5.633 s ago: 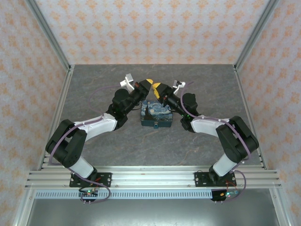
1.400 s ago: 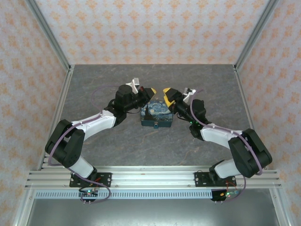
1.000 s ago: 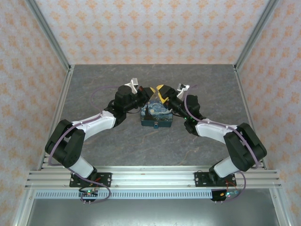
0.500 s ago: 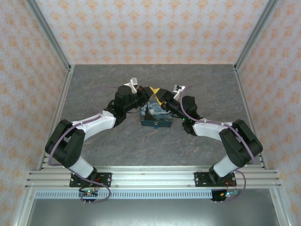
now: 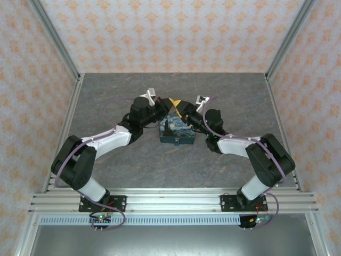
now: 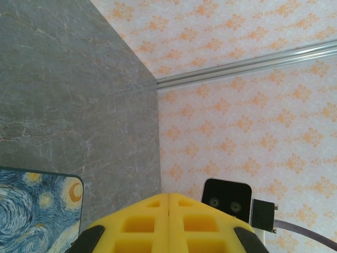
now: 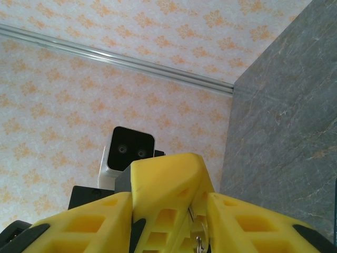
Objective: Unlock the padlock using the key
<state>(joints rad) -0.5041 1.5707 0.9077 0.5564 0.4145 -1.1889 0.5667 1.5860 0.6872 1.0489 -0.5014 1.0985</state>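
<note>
By the rectangular box printed with a blue-and-yellow starry night [image 5: 177, 132], on the grey stone-look desk [image 5: 138, 165], the left hand [image 6: 168, 203] is pressed fully closed, its yellow tip offered rightward. The right hand [image 7: 169, 211] straddles that tip, fingers partly apart. A thin silvery metal sliver [image 7: 197, 232], probably the key, sits between, seemingly for handover.

Top camera: high, behind my bases [image 5: 104, 202] at 6 o'clock, looking down. Wrist cameras: close behind my yellow fingers [image 6: 137, 226], facing wallpaper [image 6: 253, 121]. All three share the table [image 5: 133, 160].
</note>
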